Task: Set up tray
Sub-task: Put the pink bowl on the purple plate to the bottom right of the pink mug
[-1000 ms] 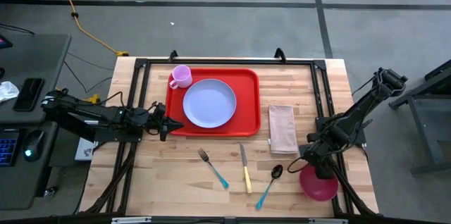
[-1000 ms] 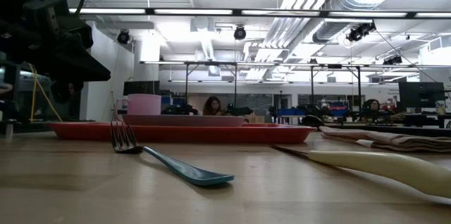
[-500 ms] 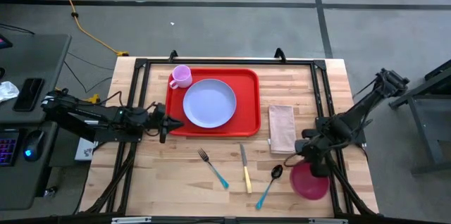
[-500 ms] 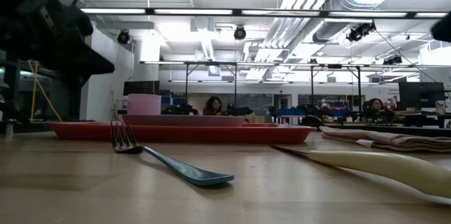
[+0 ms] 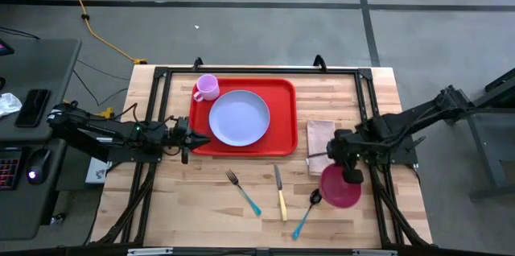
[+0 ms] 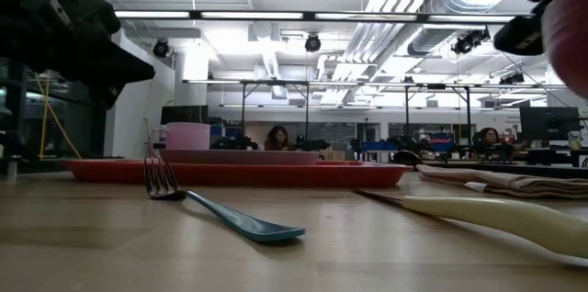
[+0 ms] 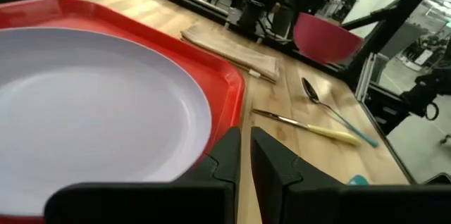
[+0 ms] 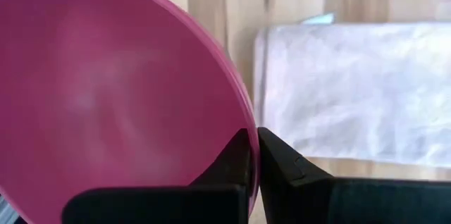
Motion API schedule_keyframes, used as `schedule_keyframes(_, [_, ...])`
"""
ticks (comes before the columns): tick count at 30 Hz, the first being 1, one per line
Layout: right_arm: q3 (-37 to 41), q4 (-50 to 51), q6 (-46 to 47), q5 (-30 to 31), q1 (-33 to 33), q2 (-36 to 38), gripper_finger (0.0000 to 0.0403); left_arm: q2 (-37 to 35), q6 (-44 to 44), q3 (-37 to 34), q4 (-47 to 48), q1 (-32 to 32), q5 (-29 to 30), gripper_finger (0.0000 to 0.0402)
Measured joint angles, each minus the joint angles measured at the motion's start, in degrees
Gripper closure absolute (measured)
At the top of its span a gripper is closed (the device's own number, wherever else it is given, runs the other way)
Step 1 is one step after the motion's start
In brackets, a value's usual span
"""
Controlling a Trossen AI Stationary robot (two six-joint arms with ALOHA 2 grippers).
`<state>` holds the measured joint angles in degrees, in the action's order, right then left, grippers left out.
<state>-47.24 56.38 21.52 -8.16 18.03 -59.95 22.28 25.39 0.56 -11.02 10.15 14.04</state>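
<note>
The right pincer [image 5: 348, 167] pinches the rim of a round pink plastic bowl [image 5: 341, 186], holding it tilted above the wooden surface [image 5: 201, 200], beside a folded beige cloth napkin [image 5: 319, 141] and near a teal-handled spoon [image 5: 307, 212]. The left pincer [image 5: 190, 138], its fingers nearly together with only a slim gap, sits at the edge of the large flat red plastic tray [image 5: 283, 119], which carries a round lavender plate [image 5: 239, 117] and a pink cup [image 5: 206, 87].
</note>
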Motion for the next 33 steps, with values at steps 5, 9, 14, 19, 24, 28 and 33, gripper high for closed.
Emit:
schedule_keyframes(5, [0.0, 0.0, -5.5, -1.7, -5.0, 0.0, 0.0403, -2.0, -1.7, 0.0, 0.1, 0.0, 1.7, 0.0337])
schedule_keyframes(9, [0.0, 0.0, -9.1, -2.0, -8.0, 0.0, 0.0403, -5.7, -4.5, 0.0, 1.2, 0.0, 2.5, 0.0337])
schedule_keyframes(14, [0.0, -0.7, -11.2, -2.0, -12.0, 0.0, 0.0403, -12.7, -5.4, 0.0, 6.8, 0.0, 2.3, 0.0337])
schedule_keyframes(19, [0.0, -5.6, -11.8, -2.1, -17.0, -0.4, 0.0403, -17.7, -8.1, 0.0, 7.8, 0.0, 1.5, 0.0337])
schedule_keyframes(24, [-4.1, -7.1, -14.1, -2.1, -22.1, -4.8, 0.0403, -18.8, -8.7, 0.0, 7.9, 0.0, 1.5, 0.0337])
schedule_keyframes(28, [-10.9, -5.9, -18.3, -2.6, -25.1, -12.4, 0.0403, -18.8, -8.3, 0.0, 8.0, 0.0, 1.5, 0.0337])
schedule_keyframes(33, [-21.4, -4.4, -23.4, -3.5, -28.0, -22.6, 0.0403, -18.8, -8.4, 0.0, 8.0, 0.0, 1.5, 0.0337])
